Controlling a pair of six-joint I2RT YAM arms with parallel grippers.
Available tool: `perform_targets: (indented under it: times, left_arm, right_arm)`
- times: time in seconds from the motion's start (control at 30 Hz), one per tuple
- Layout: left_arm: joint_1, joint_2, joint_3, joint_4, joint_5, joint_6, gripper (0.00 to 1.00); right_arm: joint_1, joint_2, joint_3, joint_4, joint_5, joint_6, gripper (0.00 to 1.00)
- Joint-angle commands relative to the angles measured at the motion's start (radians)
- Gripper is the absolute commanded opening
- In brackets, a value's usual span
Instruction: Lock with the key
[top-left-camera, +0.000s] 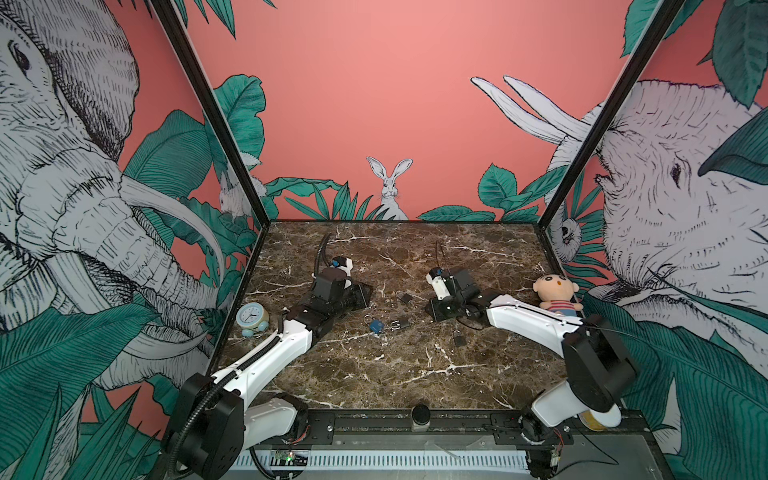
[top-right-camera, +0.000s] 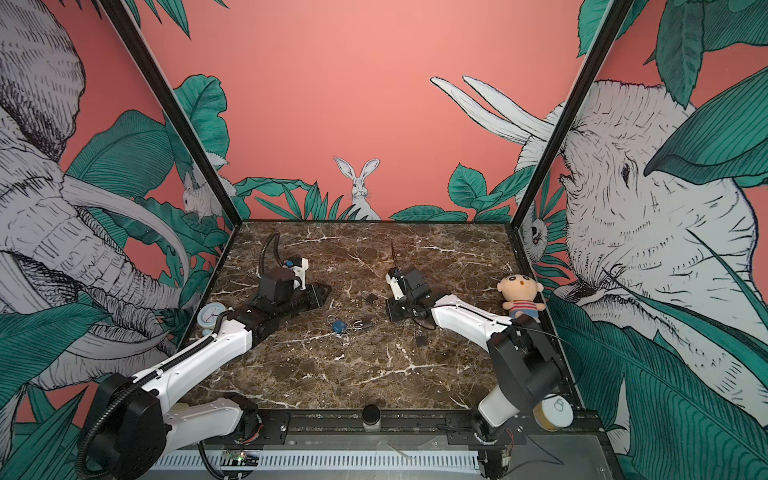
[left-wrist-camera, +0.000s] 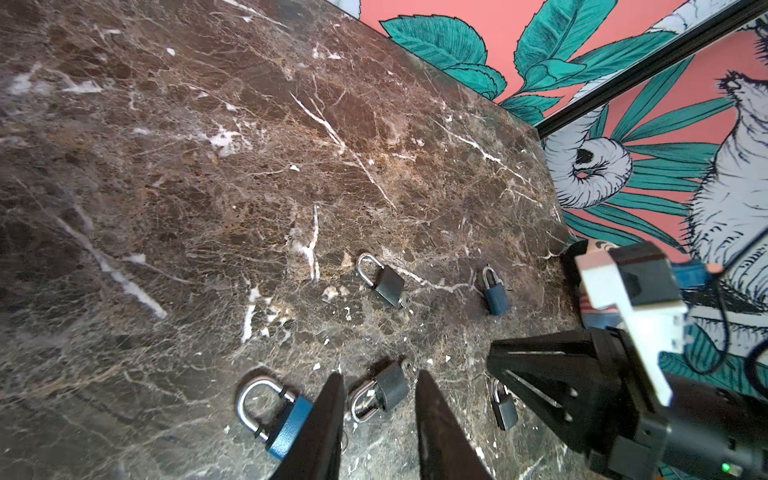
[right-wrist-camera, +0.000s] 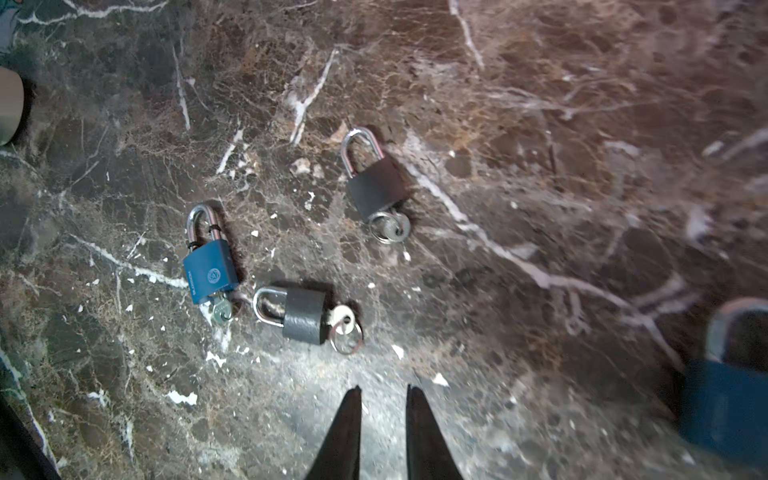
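Our left jaws and right jaws are narrow and empty; if the left squeeze the grey padlock (left-wrist-camera: 392, 388), lower middle, its key (left-wrist-camera: 407, 368) may slip.

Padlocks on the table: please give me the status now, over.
Left gripper open, empty, pointing at grey padlock. Right gripper narrowly open, empty. Key seated in grey padlock, untouched. Blue padlock lies close beside it.

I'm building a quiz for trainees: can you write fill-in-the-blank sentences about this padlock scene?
The padlock printed with a logo has a ___ body.
The key in the grey padlock beside it carries a metal ___.
The plush doll wears a ___ shirt.
In both top views the alarm clock stands on the ___ side.
Missing words: blue; ring; striped; left.
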Motion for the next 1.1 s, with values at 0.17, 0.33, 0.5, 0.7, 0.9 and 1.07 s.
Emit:
perform_targets:
  times: [0.17, 0.33, 0.5, 0.7, 0.9, 1.07]
  left_arm:
    - [0.025, -0.067, -0.022, -0.064, 0.012, 0.0, 0.32]
    - [0.027, -0.09, -0.043, -0.059, 0.008, -0.013, 0.32]
    - [0.028, -0.092, -0.049, -0.061, 0.005, -0.016, 0.32]
    - [0.028, -0.083, -0.052, -0.053, 0.006, -0.014, 0.32]
    - [0.029, -0.077, -0.054, -0.045, 0.011, -0.018, 0.32]
    - [0.03, -0.079, -0.06, -0.043, 0.014, -0.022, 0.32]
  right_arm:
    - [0.04, 0.175, 0.106, 0.089, 0.003, -0.013, 0.17]
    - [0.046, 0.238, 0.148, 0.098, 0.001, -0.009, 0.14]
    - [0.048, 0.269, 0.169, 0.089, -0.009, -0.01, 0.14]
    - [0.059, 0.277, 0.141, 0.096, -0.01, 0.007, 0.14]
    - [0.068, 0.267, 0.105, 0.104, -0.001, 0.019, 0.14]
    - [0.074, 0.241, 0.065, 0.097, 0.006, 0.035, 0.14]
